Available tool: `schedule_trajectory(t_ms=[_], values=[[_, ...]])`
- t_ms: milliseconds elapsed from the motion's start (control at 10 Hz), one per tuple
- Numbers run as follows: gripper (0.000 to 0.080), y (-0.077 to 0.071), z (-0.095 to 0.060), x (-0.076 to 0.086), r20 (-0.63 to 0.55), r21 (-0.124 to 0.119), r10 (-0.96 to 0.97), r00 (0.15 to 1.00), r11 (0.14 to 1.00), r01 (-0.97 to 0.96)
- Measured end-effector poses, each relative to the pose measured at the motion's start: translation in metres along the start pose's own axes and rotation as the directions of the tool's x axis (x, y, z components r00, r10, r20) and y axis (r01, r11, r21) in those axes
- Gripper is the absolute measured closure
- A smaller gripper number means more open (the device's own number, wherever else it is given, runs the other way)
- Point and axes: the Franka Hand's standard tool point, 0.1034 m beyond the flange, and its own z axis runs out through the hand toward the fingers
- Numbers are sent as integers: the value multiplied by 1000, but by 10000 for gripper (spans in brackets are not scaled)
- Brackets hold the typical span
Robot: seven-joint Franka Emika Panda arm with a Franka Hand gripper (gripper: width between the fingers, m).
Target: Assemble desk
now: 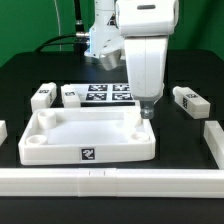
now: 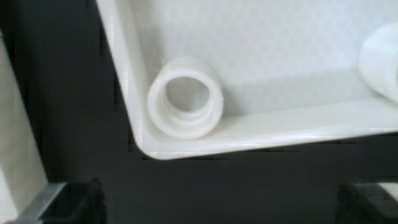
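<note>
The white tray-like tabletop lies rim up at the front of the table, with a tag on its front wall. In the wrist view I see one of its corners with a round socket. My gripper hangs just beside the tray's near corner at the exterior view's right. In the wrist view the gripper is open and empty, with dark fingertips wide apart over the black table beside that corner. Two white leg blocks lie behind the tray, and a third lies at the exterior view's right.
The marker board lies behind the tray, partly hidden by the arm. A long white border rail runs along the front, with side pieces at the exterior view's right and left.
</note>
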Motion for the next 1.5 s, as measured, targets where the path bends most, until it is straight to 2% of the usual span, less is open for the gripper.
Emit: schedule_trajectory(t_ms=[100,200,300,500,700,900,1200,1500], values=[[150,-1,1,-4,1,-12,-83,997,996,83],[150,-13,5,-15,4,-27,-163,987,986,163],[150,-25,6,-25,6,-18,-157,988,987,157],[150,-45,10,-50,9,-15,-150,989,989,150],[150,-69,23,-67,5,5,-126,992,992,126],[150,-76,30,-71,1,20,-118,993,993,117],[150,-89,53,-69,-11,57,-112,994,992,112],[150,-95,61,-69,-15,72,-109,994,991,110]])
